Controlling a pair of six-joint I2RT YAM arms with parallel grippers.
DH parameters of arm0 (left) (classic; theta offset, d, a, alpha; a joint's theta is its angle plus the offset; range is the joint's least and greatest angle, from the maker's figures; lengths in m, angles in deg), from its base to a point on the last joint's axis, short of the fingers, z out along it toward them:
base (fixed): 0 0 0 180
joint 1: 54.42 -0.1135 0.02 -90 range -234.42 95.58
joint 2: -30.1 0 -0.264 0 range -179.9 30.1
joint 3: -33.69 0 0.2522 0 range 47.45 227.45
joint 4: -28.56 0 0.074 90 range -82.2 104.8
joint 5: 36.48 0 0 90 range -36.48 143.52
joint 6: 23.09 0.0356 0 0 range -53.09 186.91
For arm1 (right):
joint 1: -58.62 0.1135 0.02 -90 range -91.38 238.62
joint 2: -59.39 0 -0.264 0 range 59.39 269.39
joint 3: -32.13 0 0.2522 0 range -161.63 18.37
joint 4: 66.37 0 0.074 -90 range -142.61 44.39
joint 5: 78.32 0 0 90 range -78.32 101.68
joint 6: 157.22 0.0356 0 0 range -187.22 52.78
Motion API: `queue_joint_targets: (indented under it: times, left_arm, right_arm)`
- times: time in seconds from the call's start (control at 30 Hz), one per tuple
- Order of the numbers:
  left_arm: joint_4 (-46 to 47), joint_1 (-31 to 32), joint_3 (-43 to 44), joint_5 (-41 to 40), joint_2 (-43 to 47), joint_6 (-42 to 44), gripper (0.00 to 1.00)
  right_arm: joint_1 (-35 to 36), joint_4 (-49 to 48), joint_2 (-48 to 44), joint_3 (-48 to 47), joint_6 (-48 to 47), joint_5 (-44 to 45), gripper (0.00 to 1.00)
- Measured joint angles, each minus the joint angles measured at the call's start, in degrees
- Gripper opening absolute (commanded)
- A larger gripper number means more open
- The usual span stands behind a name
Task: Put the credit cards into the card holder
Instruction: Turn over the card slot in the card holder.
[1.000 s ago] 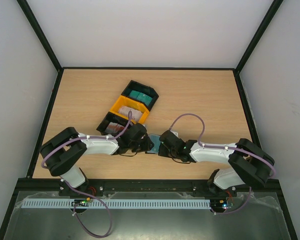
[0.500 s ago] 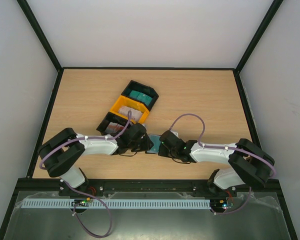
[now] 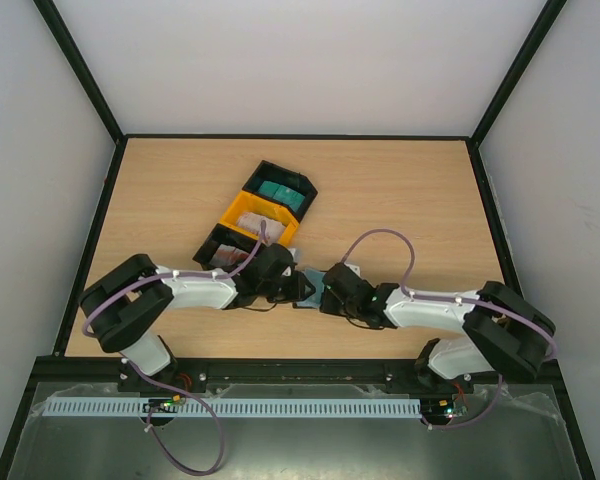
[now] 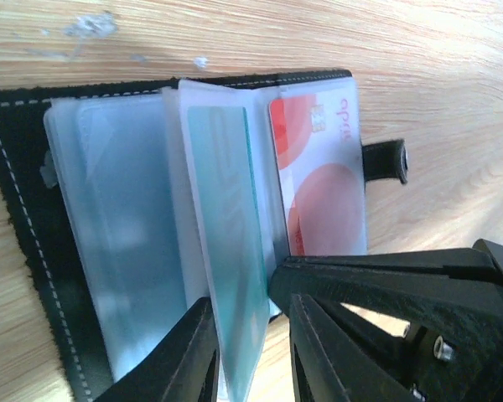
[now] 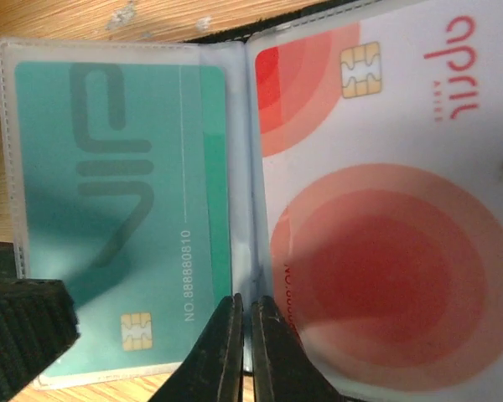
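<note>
The card holder (image 4: 33, 251) lies open on the counter (image 3: 400, 200) between both arms, the left gripper (image 4: 251, 343) part open around a clear sleeve with a teal card (image 4: 226, 276), the right gripper (image 5: 243, 352) closed at the fold beside a red-and-white card (image 5: 386, 209).

Overhead view faces down; both wrist views closely share the card holder (image 4: 33, 251).

table (image 3: 400, 190): wood | on it: card holder (image 3: 307, 288), bins (image 3: 258, 216)
</note>
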Motion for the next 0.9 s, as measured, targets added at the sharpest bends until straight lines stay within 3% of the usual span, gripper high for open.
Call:
queue_joint_targets:
  times: [0.17,0.6,0.9]
  left_arm:
    - [1.7,0.0,0.1,2.3,-0.4,0.3,0.29]
    - [4.4,0.6,8.7,8.4,-7.0,1.7,0.41]
    - [5.0,2.7,15.8,10.0,-15.5,1.8,0.51]
  right_arm:
    - [0.0,4.0,-6.6,1.8,1.2,2.7,0.18]
    - [-0.1,18.0,-25.7,1.8,8.9,19.6,0.25]
    - [-0.1,24.6,-34.5,1.8,12.6,26.5,0.29]
